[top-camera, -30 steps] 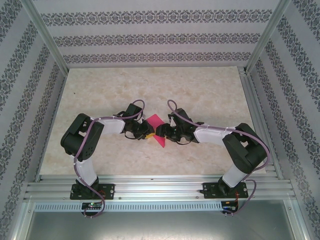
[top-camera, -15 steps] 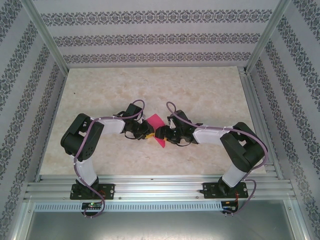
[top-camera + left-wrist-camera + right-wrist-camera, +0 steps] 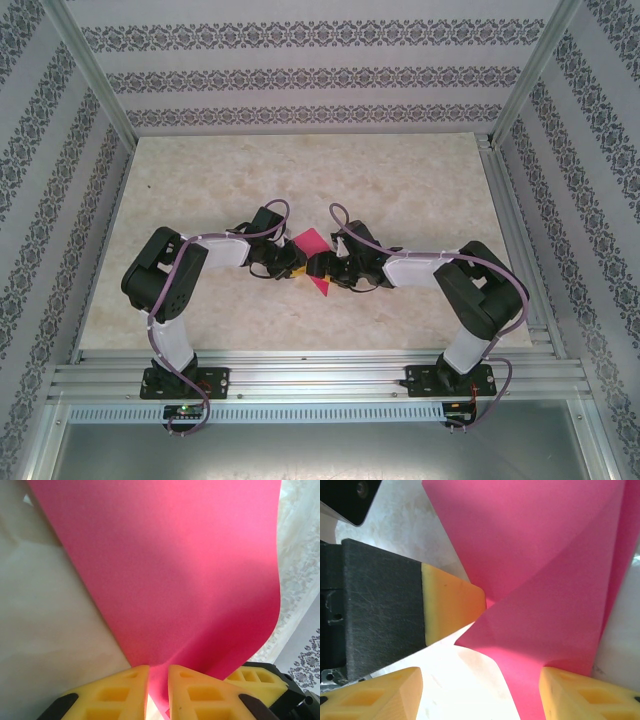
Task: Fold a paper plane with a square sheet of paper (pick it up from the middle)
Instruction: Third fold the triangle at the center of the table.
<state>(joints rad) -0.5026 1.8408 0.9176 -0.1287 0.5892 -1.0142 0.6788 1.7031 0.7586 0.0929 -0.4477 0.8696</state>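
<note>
The square sheet of paper (image 3: 312, 242), magenta-red, stands bent up off the table between the two grippers at the table's middle. My left gripper (image 3: 297, 268) is part open around its lower edge. In the left wrist view the sheet (image 3: 175, 570) rises from between the yellow pads (image 3: 120, 690) of that gripper (image 3: 158, 672). My right gripper (image 3: 320, 266) faces it from the right and is open. In the right wrist view a diagonal fold of the sheet (image 3: 545, 580) lies between its wide-apart jaws (image 3: 480, 680), resting by the right pad (image 3: 585, 692). The paper plane is out of view.
The left gripper's yellow pad and black finger (image 3: 451, 607) sit close in front of the right gripper. The marble-patterned table (image 3: 400, 180) is walled by patterned panels, with an aluminium rail (image 3: 320, 375) along the near edge.
The right gripper has shifted slightly left toward the paper and its jaws have widened a little. The left gripper has held still, part open around the sheet.
</note>
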